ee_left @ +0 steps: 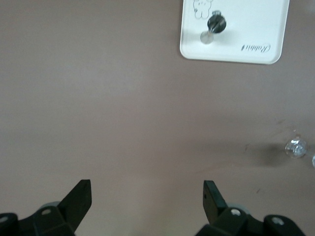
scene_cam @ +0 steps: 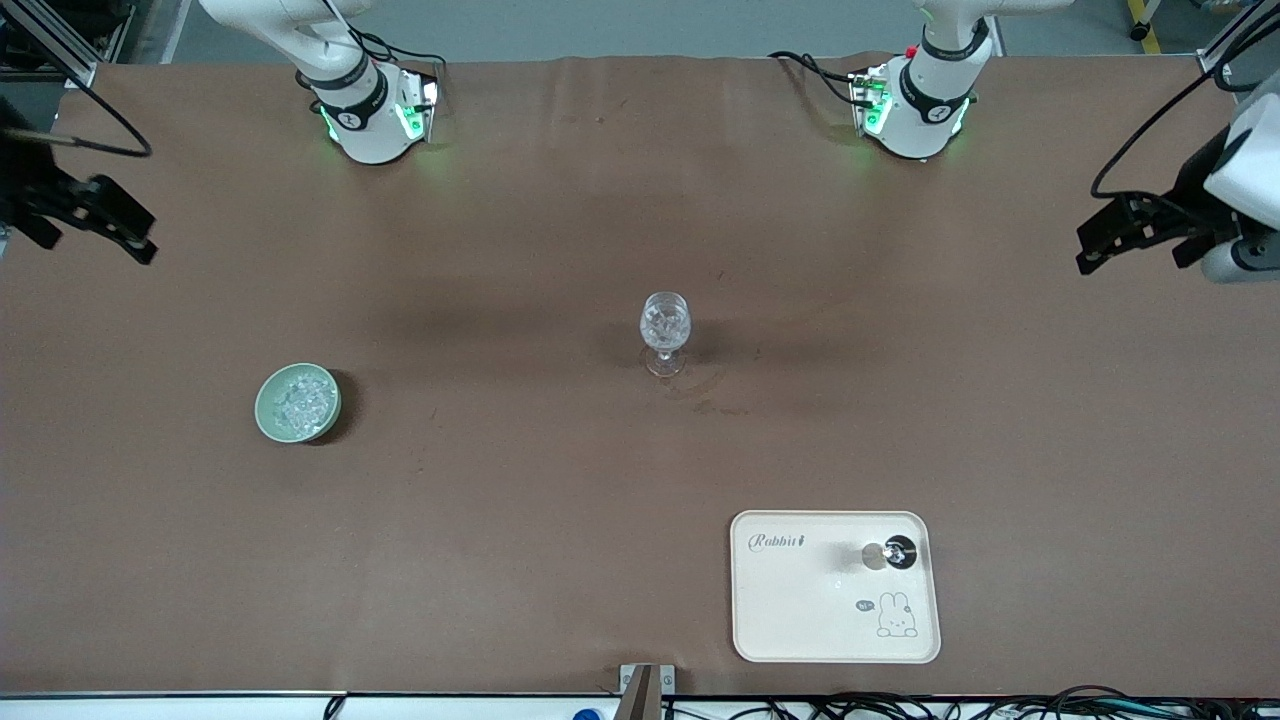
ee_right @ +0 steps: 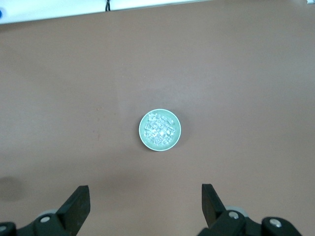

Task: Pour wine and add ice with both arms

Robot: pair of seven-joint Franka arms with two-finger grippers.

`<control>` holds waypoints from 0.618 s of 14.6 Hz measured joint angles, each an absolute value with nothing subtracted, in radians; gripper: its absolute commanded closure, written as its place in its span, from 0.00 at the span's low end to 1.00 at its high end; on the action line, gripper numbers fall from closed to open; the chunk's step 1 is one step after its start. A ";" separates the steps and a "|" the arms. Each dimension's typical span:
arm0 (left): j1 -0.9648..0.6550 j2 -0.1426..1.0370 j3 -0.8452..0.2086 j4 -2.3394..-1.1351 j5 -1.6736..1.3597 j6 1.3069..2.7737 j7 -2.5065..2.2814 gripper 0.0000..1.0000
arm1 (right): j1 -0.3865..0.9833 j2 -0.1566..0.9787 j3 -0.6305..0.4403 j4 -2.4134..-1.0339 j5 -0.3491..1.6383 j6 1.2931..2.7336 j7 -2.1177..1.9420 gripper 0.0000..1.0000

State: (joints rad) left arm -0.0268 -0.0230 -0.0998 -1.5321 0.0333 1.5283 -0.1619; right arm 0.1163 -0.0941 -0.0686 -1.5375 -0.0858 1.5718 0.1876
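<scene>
Small clear glittering ice chunks (scene_cam: 298,400) fill a round pale-green bowl (scene_cam: 266,413) toward the right arm's end of the brown table (scene_cam: 500,560). More ice glints inside the clear stemmed glass (scene_cam: 665,330), standing upright mid-table. From the glass, a cream rabbit-print tray (scene_cam: 800,620) lies at about five o'clock, nearer the front camera, carrying a stemmed glass of dark liquid (scene_cam: 898,552). Right gripper (ee_right: 145,202) hangs high over the bowl, fingers spread wide, empty. Left gripper (ee_left: 147,199) hangs over bare table at its arm's end, equally wide, empty.

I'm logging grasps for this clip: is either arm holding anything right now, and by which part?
Nothing is held. The left pincer and the right pincer both hang open and empty above the table.
</scene>
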 measured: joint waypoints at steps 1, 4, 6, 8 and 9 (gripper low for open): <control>-0.027 -0.049 -0.100 -1.562 0.033 1.531 -0.162 0.00 | 0.093 -0.091 -0.068 -1.506 -0.074 1.546 0.161 0.00; -0.029 -0.103 -0.102 -1.626 0.032 1.555 -0.162 0.00 | 0.029 -0.066 -0.068 -1.423 -0.056 1.455 0.091 0.00; -0.029 -0.115 -0.102 -1.639 0.030 1.559 -0.162 0.00 | 0.022 -0.054 -0.067 -1.407 -0.056 1.420 0.064 0.00; -0.029 -0.117 -0.103 -1.639 0.029 1.563 -0.162 0.00 | 0.022 -0.045 -0.062 -1.407 -0.056 1.374 0.060 0.00; -0.030 -0.118 -0.105 -1.639 0.029 1.565 -0.162 0.00 | 0.022 -0.042 -0.060 -1.408 -0.056 1.362 0.060 0.00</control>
